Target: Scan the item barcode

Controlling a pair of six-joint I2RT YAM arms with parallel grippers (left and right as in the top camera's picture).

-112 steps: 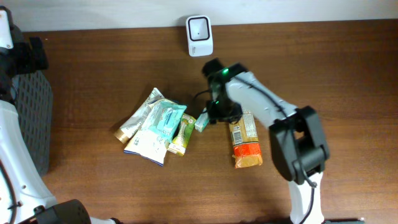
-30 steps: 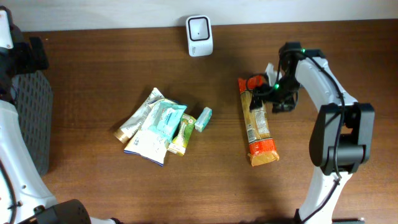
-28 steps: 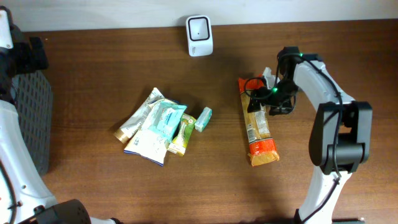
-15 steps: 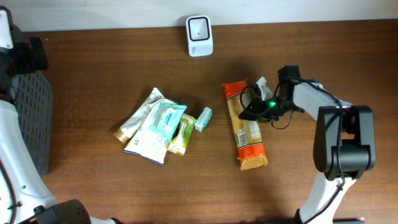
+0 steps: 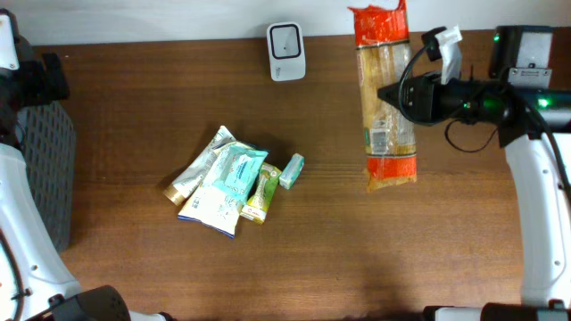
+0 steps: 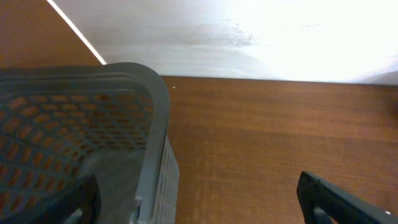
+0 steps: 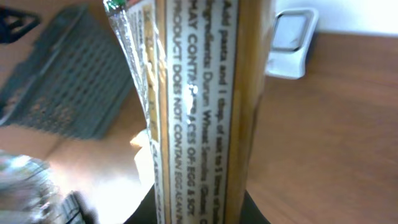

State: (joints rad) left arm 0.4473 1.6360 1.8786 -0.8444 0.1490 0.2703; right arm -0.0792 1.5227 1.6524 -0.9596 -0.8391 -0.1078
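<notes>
Pouch pile point(image 5: 219, 183) on wooden table point(image 5: 134, 98), teal box point(image 5: 291, 170) beside; grey mesh basket point(image 5: 45, 169) at left

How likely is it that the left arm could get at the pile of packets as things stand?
Probably yes: the left tool hangs open and empty by the basket, and only bare table lies between it and the pile of packets. Reach itself is a guess.

Brown wooden table point(image 5: 134, 267), white wall point(image 6: 249, 37) — bright glare

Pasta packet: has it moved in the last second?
Yes. The pasta packet has gone toward the back edge, its top now level with the scanner.
</notes>
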